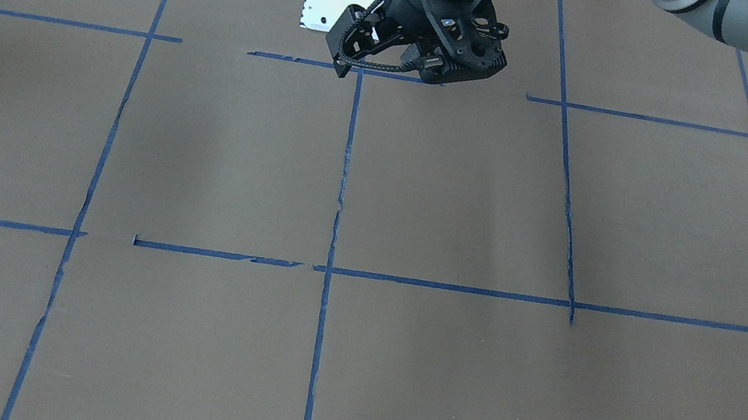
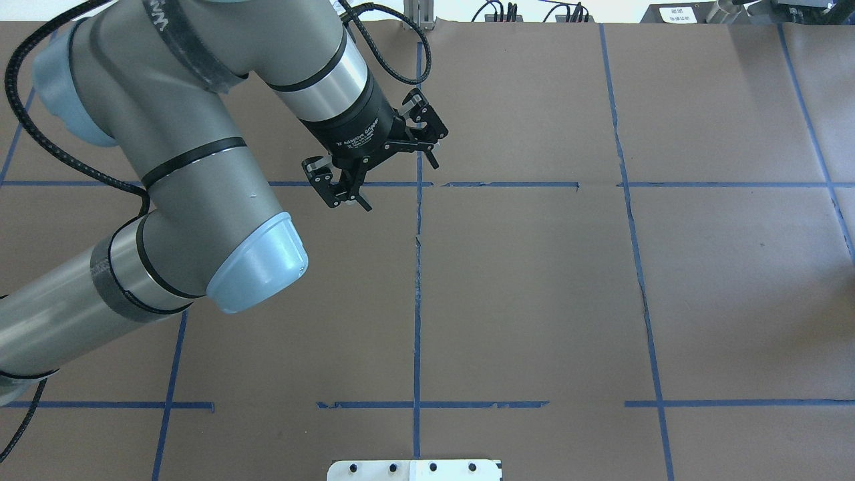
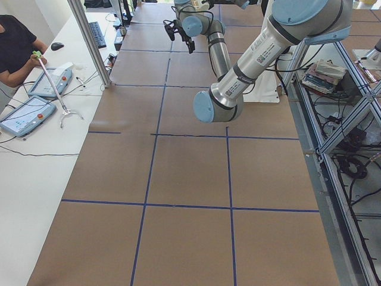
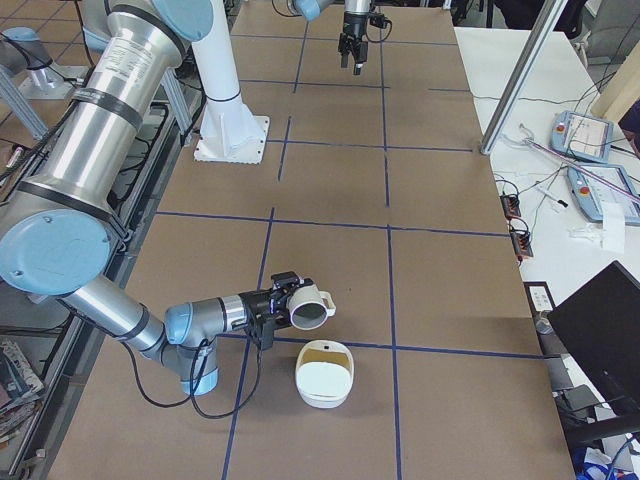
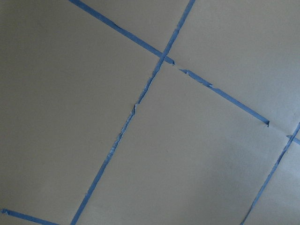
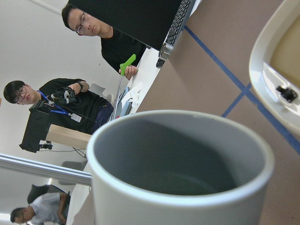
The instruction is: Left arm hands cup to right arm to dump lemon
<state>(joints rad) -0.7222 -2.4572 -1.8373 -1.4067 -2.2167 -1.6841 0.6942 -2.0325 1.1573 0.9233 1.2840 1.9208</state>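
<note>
The left arm's end effector point(image 2: 401, 186) hung above the brown surface point(image 2: 534, 300) with its 2 fingers spread wide, near a crossing of blue tape lines point(image 2: 417, 300). At the robot's right end, the cup point(image 4: 312, 308) was tipped on its side at the right arm's end effector point(image 4: 283, 300), just beside a white dish point(image 4: 325, 395). The right arm's fingers pinched the cup.
</note>
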